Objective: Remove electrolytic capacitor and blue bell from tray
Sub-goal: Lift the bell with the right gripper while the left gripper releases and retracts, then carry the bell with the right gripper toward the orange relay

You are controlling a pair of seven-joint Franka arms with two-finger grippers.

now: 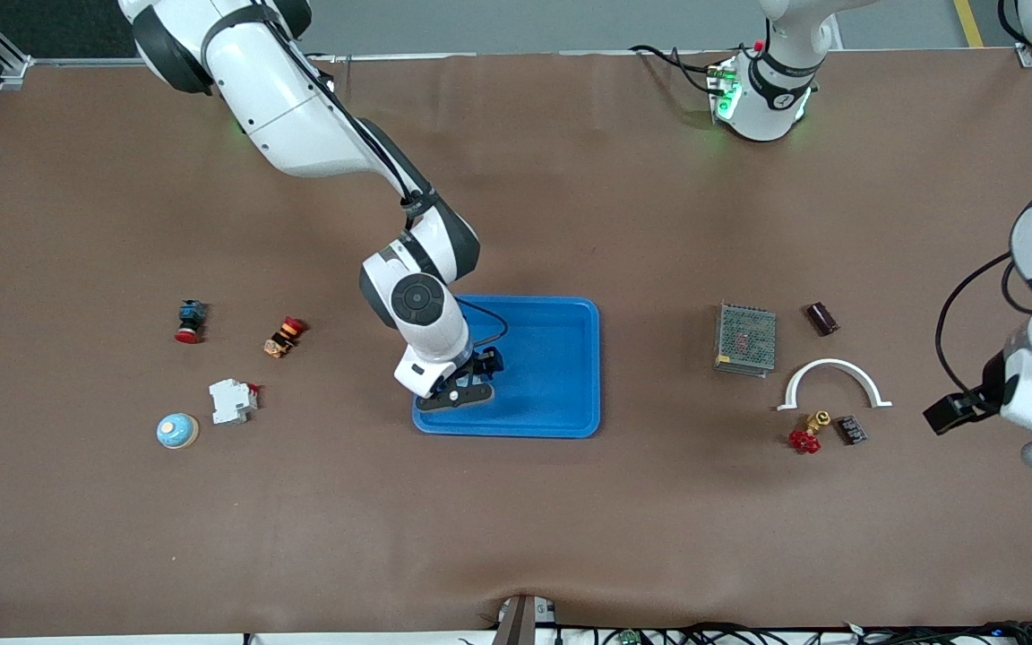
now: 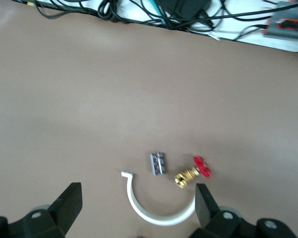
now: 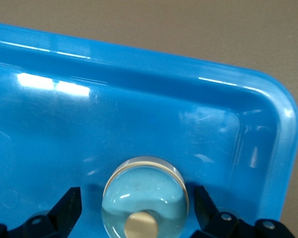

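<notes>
The blue tray (image 1: 561, 358) sits mid-desk (image 1: 516, 537). The right claw (image 1: 467, 390) hangs low over the tray corner that lies nearest the front camera and toward the right arm's end. The right wrist view shows the bell (image 3: 144, 198), pale blue with a brass button on top, resting on the tray floor in that corner. The claw's fingers (image 3: 69, 203) are spread on either side of the bell rather than pinching it. From the tray toward the left arm's end lie a mesh-topped metal box (image 1: 745, 339) and the capacitor (image 1: 821, 318), a small dark cylinder just beside the box. Nearer the front camera than those are a white arc-shaped clip (image 1: 834, 372), a red-handled brass valve (image 1: 807, 434) and a small dark block (image 1: 852, 429). The left claw (image 2: 136, 194) hovers above the desk at that end, well apart from the tray. Its fingers are spread and hold nothing. From the tray toward the right arm's end lie two red-capped push buttons (image 1: 191, 321), a white breaker (image 1: 231, 400) and a pale blue dome (image 1: 177, 431).
</notes>
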